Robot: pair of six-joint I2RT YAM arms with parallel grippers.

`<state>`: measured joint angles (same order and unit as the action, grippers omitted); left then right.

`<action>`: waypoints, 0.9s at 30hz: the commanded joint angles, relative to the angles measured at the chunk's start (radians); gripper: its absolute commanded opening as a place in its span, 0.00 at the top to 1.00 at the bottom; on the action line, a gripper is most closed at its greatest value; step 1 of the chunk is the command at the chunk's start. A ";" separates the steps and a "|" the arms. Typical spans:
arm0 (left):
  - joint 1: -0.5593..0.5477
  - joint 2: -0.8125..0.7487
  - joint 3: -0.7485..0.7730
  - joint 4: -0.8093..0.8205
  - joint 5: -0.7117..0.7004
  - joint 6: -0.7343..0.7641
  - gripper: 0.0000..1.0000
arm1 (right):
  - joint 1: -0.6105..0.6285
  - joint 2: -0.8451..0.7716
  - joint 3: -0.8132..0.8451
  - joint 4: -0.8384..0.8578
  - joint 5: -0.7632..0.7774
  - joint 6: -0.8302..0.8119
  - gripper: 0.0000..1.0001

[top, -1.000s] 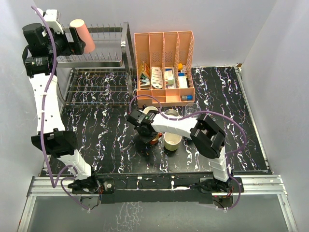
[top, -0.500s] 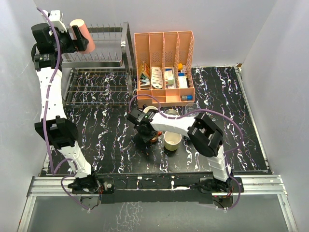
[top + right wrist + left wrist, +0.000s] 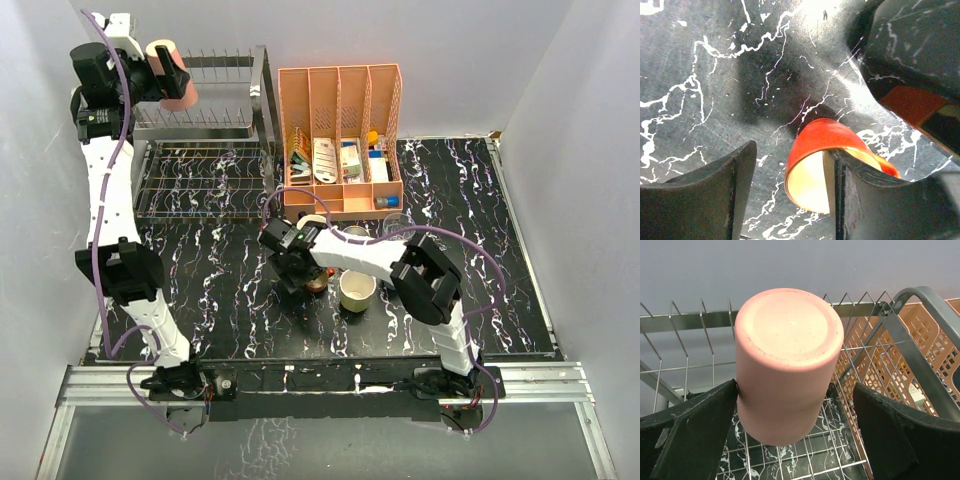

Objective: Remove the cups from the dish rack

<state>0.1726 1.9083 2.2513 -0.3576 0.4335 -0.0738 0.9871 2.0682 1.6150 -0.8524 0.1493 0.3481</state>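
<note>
A tall pink tumbler (image 3: 175, 70) (image 3: 787, 355) lies on the top tier of the silver wire dish rack (image 3: 262, 110) (image 3: 920, 295), its base toward the wrist camera. My left gripper (image 3: 166, 76) (image 3: 795, 390) is open around it; the left finger touches its side and the right finger stands apart. On the table a tiny orange cup (image 3: 318, 284) (image 3: 825, 142) stands upright. My right gripper (image 3: 303, 279) (image 3: 790, 160) is open over it, with one finger inside the cup and the other outside, clear of the wall.
A pale yellow mug (image 3: 357, 291), another cup (image 3: 355, 235) and a clear glass (image 3: 397, 224) stand close right of the right gripper. A dark cup (image 3: 910, 55) is right beside the orange one. The peach organizer (image 3: 340, 130) stands behind, next to the rack.
The right gripper has opened and let go of the orange cup, which now stands on the table. The left arm has shifted along the top tier around the pink tumbler.
</note>
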 commanded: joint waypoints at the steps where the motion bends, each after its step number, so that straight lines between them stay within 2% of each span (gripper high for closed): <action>1: -0.033 0.025 0.053 0.031 -0.020 0.013 0.03 | 0.013 -0.118 0.071 -0.001 0.052 0.020 0.40; 5: -0.045 0.059 0.068 0.046 -0.052 0.012 0.03 | 0.027 -0.175 0.078 0.002 0.067 0.033 0.36; 11: -0.047 0.078 0.056 0.106 -0.089 -0.007 0.03 | 0.037 -0.250 0.088 0.008 0.052 0.061 0.35; 14: -0.047 0.085 0.051 0.129 -0.086 -0.018 0.08 | 0.040 -0.297 0.083 0.026 0.038 0.075 0.35; 19: -0.047 0.093 0.046 0.168 -0.061 -0.047 0.26 | 0.045 -0.383 0.078 0.056 0.016 0.099 0.36; 22: -0.047 0.086 0.041 0.181 -0.051 -0.056 0.45 | 0.045 -0.423 0.075 0.079 0.003 0.114 0.37; 27: -0.047 0.024 0.010 0.207 -0.035 -0.061 0.71 | 0.045 -0.457 0.114 0.090 -0.013 0.129 0.37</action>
<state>0.1226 2.0190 2.2738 -0.2127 0.3691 -0.1207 1.0267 1.6623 1.6630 -0.8261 0.1513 0.4496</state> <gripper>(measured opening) 0.732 0.632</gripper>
